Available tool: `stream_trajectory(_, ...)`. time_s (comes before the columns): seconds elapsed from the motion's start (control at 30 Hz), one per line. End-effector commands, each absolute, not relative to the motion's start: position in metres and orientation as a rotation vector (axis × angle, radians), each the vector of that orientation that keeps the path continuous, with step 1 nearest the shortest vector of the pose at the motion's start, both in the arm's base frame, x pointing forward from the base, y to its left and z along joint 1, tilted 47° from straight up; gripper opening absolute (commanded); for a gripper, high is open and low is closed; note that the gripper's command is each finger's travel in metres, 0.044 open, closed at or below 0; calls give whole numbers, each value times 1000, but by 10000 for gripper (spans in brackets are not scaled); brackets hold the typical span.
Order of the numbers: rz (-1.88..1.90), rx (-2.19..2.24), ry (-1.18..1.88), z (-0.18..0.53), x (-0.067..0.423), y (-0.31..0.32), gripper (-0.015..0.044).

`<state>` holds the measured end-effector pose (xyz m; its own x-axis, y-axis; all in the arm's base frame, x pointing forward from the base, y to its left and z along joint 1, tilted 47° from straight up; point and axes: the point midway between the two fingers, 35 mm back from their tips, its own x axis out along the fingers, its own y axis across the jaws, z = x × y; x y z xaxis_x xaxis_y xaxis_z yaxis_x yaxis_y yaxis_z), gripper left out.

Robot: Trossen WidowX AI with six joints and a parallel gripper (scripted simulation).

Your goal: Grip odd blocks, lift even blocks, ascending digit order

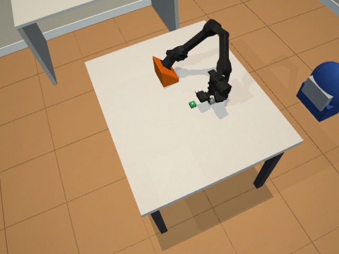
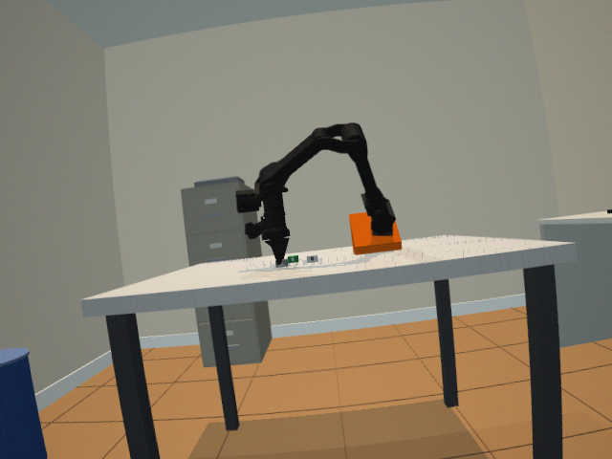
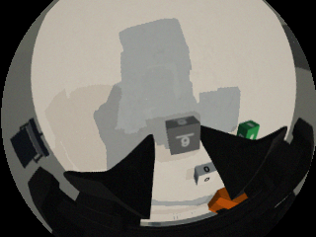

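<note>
Three small blocks lie on the white table (image 1: pixel 169 153). A dark grey block (image 1: pixel 211 101) (image 2: pixel 281 264) (image 3: pixel 182 136) sits between my fingers; its printed digit is too blurred to read. My gripper (image 1: pixel 211 102) (image 2: pixel 279 261) (image 3: pixel 176 133) is down at table level and straddles it. The right finger is at its side, and a small gap shows on the left, so the fingers are open around it. A green block (image 1: pixel 192 103) (image 2: pixel 293 258) (image 3: pixel 249 129) lies close by. A light grey block (image 1: pixel 196 91) (image 2: pixel 312 258) (image 3: pixel 205 170) lies near the wrist.
The arm's orange base (image 1: pixel 167 75) (image 2: pixel 370 231) (image 3: pixel 227 199) stands at the back of the table. A blue bin (image 1: pixel 320 90) stands on the floor to the right. A grey filing cabinet (image 2: pixel 217 222) stands behind the table.
</note>
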<state>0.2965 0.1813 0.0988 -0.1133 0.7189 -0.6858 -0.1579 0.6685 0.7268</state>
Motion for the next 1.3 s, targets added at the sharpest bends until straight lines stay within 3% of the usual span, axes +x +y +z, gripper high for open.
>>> stream_trajectory(0.0, 794, 493, 1515, 99, 296, 182, 120)
stream_trajectory(1.27, 797, 484, 1510, 105, 298, 174, 120)
